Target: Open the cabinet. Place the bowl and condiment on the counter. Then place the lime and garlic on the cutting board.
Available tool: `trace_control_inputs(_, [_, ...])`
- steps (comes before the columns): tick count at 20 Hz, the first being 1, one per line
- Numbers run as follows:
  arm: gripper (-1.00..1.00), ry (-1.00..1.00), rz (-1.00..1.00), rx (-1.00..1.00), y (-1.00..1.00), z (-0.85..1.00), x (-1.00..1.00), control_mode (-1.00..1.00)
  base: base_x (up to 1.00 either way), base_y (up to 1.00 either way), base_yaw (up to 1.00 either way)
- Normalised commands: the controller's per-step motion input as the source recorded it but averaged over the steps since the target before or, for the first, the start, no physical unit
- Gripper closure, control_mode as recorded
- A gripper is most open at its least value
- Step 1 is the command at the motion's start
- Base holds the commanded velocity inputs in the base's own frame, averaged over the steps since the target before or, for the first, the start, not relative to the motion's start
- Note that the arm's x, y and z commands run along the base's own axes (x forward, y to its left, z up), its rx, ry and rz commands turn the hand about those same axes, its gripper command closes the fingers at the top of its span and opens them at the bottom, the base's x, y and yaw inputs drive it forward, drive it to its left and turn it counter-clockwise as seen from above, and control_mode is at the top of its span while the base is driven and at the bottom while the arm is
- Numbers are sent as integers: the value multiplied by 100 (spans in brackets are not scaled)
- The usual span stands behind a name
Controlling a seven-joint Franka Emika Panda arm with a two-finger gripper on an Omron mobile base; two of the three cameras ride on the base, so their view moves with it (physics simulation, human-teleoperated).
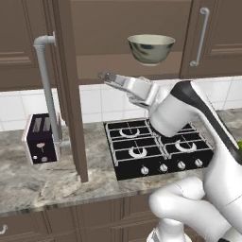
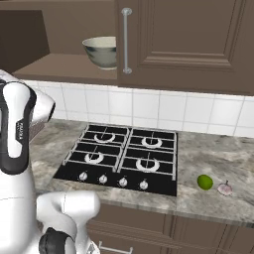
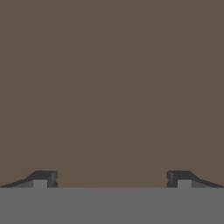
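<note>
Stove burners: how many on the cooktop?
4. On the black stove, set in the counter, in two rows: back left, back right, front left, front right. In the left base view the arm covers part of the back right one.

My arm rises from the lower right, bends at the elbow and reaches forward and up to the left, wrist stretched out nearly level. My fingers (image 3: 46, 178) stand spread wide apart with nothing between them, tips dark and empty.
</note>
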Motion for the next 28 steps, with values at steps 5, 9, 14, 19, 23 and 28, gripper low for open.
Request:
trace_control_inputs(5, [-100,-5,-17,-29,-84,0,0,-100,0,0,0])
trace_control_inputs(9, [-100,-20,-16,-31,-80,4,-13,-100,0,0,0])
trace_control_inputs(14, [-100,-29,-14,-45,-62,4,-18,-100,0,0,0])
trace_control_inputs(19, [-100,-37,-14,-59,-34,2,-19,-100,0,0,0])
trace_control_inputs(23, [-100,-40,-12,-70,-8,0,-19,-100,0,0,0])
trace_control_inputs(28, [-100,-47,-9,-66,-5,0,-5,-100,0,0,0])
